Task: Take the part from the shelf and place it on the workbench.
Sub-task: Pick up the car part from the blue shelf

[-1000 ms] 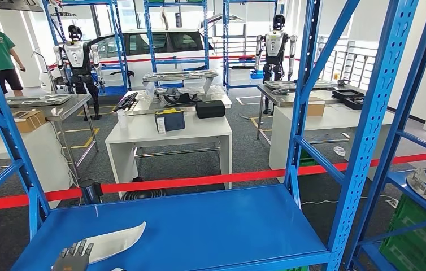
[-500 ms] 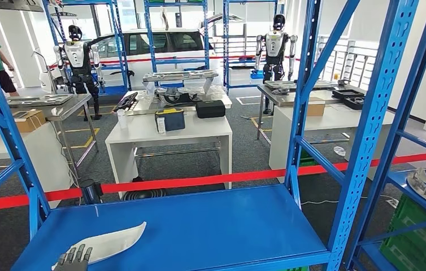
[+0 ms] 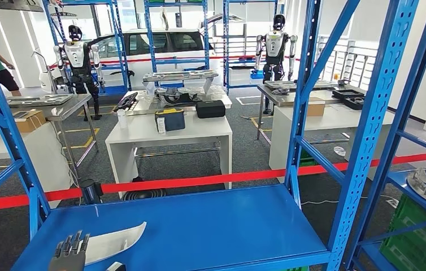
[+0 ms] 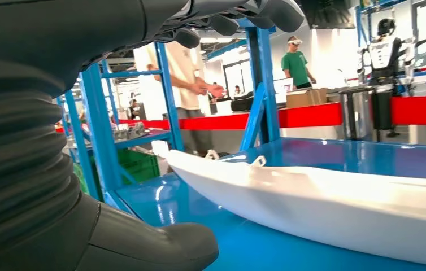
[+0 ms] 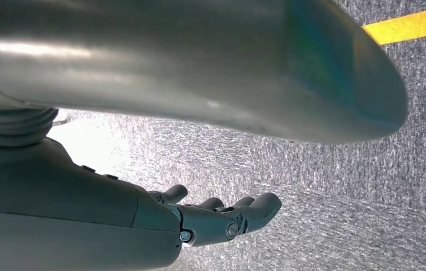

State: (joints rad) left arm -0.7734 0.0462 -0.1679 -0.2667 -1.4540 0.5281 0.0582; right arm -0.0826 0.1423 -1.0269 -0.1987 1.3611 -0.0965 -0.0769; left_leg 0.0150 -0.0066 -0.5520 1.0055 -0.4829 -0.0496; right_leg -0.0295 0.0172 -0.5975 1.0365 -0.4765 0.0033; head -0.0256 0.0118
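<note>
the long white curved plastic part (image 3: 112, 243) lies on the blue shelf (image 3: 211, 226); my left hand (image 3: 68, 255) hovers beside it, fingers spread wide and empty. i should slide under its edge squarely.

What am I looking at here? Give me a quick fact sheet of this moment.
part: white curved part lying on the blue shelf
left hand: left hand open, at the part's near end, not gripping it
right hand: right hand hanging over grey floor, fingers loosely apart, holding nothing
task stage: part not yet picked up
</note>
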